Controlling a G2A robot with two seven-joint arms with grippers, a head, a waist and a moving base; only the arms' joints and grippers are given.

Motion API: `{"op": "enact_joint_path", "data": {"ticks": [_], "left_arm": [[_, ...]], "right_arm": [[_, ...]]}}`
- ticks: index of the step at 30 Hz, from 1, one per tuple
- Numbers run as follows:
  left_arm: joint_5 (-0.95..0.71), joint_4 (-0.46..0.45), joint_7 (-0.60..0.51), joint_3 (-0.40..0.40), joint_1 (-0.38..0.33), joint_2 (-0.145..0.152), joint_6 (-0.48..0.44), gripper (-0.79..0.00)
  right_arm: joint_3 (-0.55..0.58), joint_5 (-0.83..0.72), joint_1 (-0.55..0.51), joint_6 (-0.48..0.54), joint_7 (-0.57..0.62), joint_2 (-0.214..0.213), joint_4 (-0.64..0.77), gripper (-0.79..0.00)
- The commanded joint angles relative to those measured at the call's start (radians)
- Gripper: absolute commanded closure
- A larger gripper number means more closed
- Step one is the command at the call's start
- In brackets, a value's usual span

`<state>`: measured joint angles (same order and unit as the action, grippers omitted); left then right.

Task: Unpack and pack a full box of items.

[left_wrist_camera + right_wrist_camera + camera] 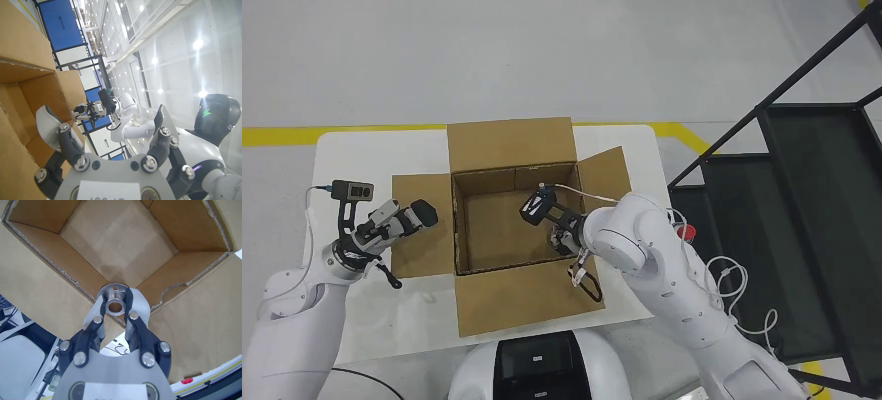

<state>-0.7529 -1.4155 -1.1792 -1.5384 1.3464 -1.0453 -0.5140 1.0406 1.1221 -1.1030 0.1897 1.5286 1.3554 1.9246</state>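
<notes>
The top view looks steeply down on the tabletop and the open box. The right wrist camera hangs close over the box, facing its floor. The left wrist camera, outside the box, faces sideways across it towards the right end effector.

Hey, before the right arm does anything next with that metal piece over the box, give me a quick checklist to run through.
1. Right tool gripping the metal flanged part: ok, shut on it.
2. Part's clearance from the box corner rim: cannot tell.
3. Box floor free: ok, bare cardboard.
4. Flaps folded outward: ok.
5. Left tool clear of the opening: ok, open, over the left flap.
</notes>
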Motion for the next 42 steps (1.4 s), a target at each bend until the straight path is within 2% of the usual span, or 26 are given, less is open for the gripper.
{"op": "enact_joint_path", "data": {"ticks": [1, 8, 14, 22, 32, 37, 42], "left_arm": [[0.000, 0.000, 0.000, 0.000, 0.000, 0.000, 0.000, -0.785], [0.000, 0.000, 0.000, 0.000, 0.000, 0.000, 0.000, -0.785], [0.000, 0.000, 0.000, 0.000, 0.000, 0.000, 0.000, -0.785], [0.000, 0.000, 0.000, 0.000, 0.000, 0.000, 0.000, -0.785], [0.000, 0.000, 0.000, 0.000, 0.000, 0.000, 0.000, -0.785], [0.000, 0.000, 0.000, 0.000, 0.000, 0.000, 0.000, -0.785], [0.000, 0.000, 0.000, 0.000, 0.000, 0.000, 0.000, -0.785]], "right_arm": [[0.011, 0.003, -0.015, 0.007, -0.023, -0.004, 0.008, 0.000], [0.102, -0.037, -0.088, 0.052, 0.007, -0.030, 0.127, 0.000], [0.209, -0.155, -0.162, 0.094, 0.007, -0.061, 0.252, 0.000], [0.410, -0.319, -0.288, 0.112, -0.010, -0.140, 0.368, 0.000], [0.688, -0.452, -0.530, 0.183, -0.081, -0.232, 0.406, 0.000], [0.740, -0.504, -0.612, 0.227, -0.125, -0.256, 0.413, 0.000], [0.740, -0.504, -0.612, 0.227, -0.125, -0.256, 0.413, 0.000]]}}
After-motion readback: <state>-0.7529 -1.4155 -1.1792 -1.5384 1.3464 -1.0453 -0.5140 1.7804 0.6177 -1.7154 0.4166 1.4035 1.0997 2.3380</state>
